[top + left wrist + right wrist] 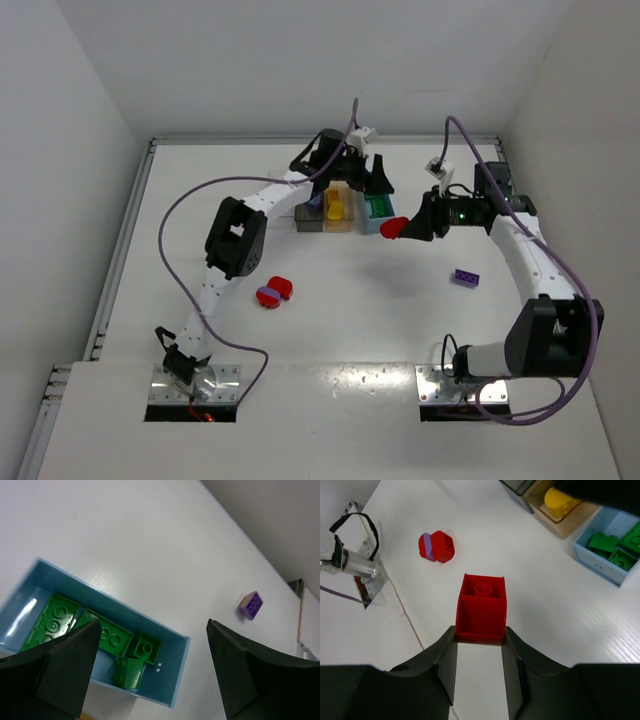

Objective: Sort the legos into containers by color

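Near the top centre of the overhead view, the left gripper (152,627) hangs over the light blue rectangular plastic bin (179,672). We see its two dark fingers (65,665) spread wide apart, with nothing between them. Inside that bin lie several green plastic bricks (114,637), one of them tipped on its side near the lower edge of the left wrist view.

The right gripper (480,634) is clamped on a small red plastic brick (481,605), hollow underside up, which it holds above the white desk (350,330) just to the right of the light blue bin in the overhead frame.

To the left of the blue bin and just apart from it stands a tan plastic bin (572,522) with a yellow plastic brick (560,502) inside. A smoky grey plastic bin (309,220) comes next in the row; we cannot tell what it contains.

A purple plastic brick (465,277) lies alone on the desk at centre right, well apart from the bins. At centre left sits a second red brick with a purple piece pressed against it (273,292).
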You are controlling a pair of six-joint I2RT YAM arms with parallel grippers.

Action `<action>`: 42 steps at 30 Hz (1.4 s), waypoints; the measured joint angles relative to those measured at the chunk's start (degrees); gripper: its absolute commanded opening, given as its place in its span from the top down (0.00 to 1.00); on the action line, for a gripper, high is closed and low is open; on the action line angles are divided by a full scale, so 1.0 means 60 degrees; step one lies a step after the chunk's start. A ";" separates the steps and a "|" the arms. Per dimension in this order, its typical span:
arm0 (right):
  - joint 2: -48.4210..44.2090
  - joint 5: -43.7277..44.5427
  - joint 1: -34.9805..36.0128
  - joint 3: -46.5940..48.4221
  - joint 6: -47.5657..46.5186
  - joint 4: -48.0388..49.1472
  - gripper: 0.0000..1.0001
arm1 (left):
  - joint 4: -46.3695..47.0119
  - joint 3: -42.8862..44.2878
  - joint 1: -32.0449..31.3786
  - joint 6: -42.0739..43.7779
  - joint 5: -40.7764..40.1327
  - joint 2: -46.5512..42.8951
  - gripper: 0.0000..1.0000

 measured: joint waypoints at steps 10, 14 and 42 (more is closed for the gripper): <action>0.2087 0.0718 0.2408 0.1963 0.1701 0.2302 1.00 | 0.0590 -0.2532 0.2229 -0.0419 -0.1494 -0.5311 0.01; 0.3938 0.1348 0.3916 0.3989 0.2277 0.3238 1.00 | -0.0215 -0.3027 0.3694 0.0321 -0.2965 -0.7340 0.00; 0.9737 0.4564 0.6051 0.9224 0.2517 0.3275 0.17 | -0.3289 -0.6867 0.6790 0.1457 -0.1202 -0.9140 0.00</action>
